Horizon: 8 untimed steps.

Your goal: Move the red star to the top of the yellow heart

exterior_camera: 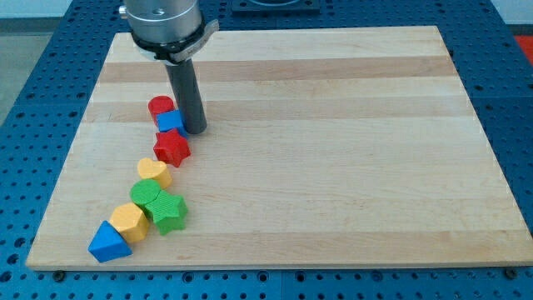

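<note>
The red star (171, 148) lies on the wooden board's left part, just above and to the right of the yellow heart (154, 172), nearly touching it. My tip (195, 130) stands just above and to the right of the red star, right next to a blue cube (171, 122). The rod rises from there to the arm's head at the view's top.
A red cylinder (161, 106) sits above the blue cube. Below the yellow heart lie a green block (147, 195), a green star (168, 212), a yellow hexagon (128, 221) and a blue triangle (108, 242). The board's left edge (62, 167) is close by.
</note>
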Each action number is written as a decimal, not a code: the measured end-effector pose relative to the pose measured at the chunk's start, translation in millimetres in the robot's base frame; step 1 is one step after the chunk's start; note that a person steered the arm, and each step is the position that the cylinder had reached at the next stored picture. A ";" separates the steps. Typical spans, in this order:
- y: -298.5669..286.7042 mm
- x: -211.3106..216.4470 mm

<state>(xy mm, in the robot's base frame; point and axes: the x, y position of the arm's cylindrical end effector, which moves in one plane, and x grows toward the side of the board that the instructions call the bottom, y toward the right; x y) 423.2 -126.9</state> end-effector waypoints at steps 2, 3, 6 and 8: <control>6.0 -0.7; 49.7 -6.3; 18.1 36.3; -7.1 42.0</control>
<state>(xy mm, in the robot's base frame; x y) 465.3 -134.0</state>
